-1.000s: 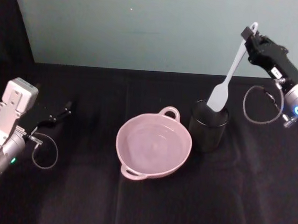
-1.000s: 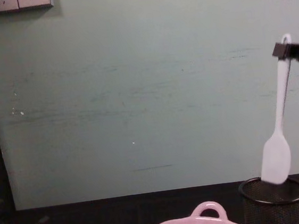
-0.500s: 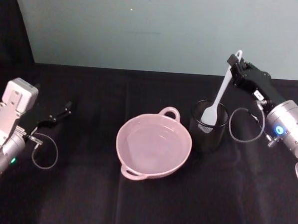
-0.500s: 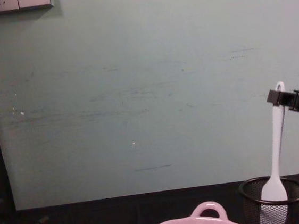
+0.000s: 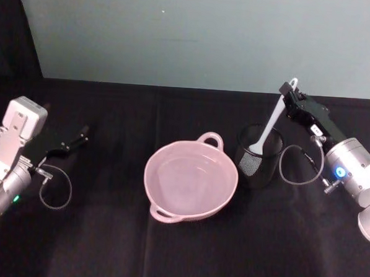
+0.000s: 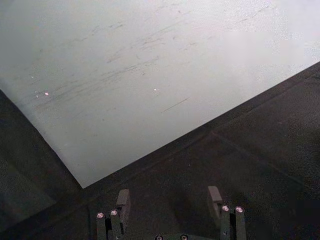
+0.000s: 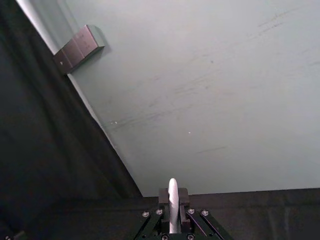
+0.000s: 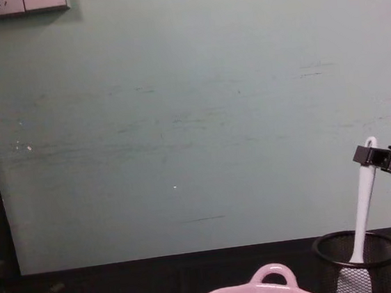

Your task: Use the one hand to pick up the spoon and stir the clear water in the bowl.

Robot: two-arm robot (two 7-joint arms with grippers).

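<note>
Spoon (image 5: 270, 122) stands in mesh cup (image 5: 259, 157), pinched by right gripper (image 5: 285, 92).

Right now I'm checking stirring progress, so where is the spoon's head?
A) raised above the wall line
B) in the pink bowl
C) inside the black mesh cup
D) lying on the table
C: the spoon stands in the black mesh cup, its handle top gripped by the right gripper, beside the bowl.

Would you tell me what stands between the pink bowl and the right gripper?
The black mesh cup stands between the bowl and the right gripper, with the spoon inside it, in the head view.
</note>
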